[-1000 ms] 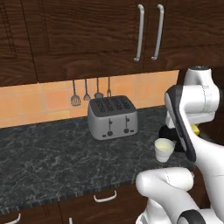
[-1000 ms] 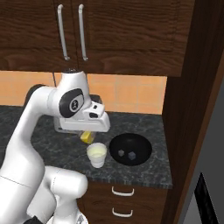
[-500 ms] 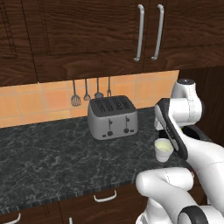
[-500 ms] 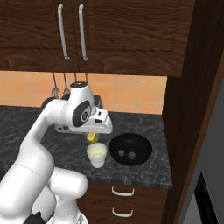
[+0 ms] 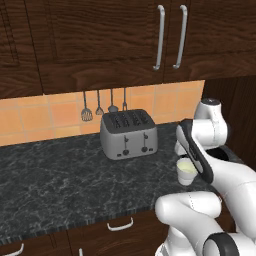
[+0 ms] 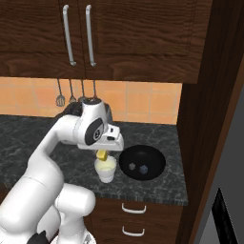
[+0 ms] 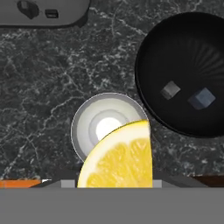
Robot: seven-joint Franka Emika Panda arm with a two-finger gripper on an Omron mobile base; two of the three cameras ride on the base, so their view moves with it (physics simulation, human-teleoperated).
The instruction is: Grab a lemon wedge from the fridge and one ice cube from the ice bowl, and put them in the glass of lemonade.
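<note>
Look at the bottom centre of your hand view: the lemon wedge is pinched in the gripper, jaws narrow around it, right over the glass of lemonade. That glass sits on the dark marbled counter, with the ice bowl just beside it at upper right, two cubes inside. Further back, a silver toaster sits centre frame, utensils hang on the orange tile, dark wood cabinets up top.

Yellow lemon wedge above whitish glass of lemonade, black ice bowl beside
</note>
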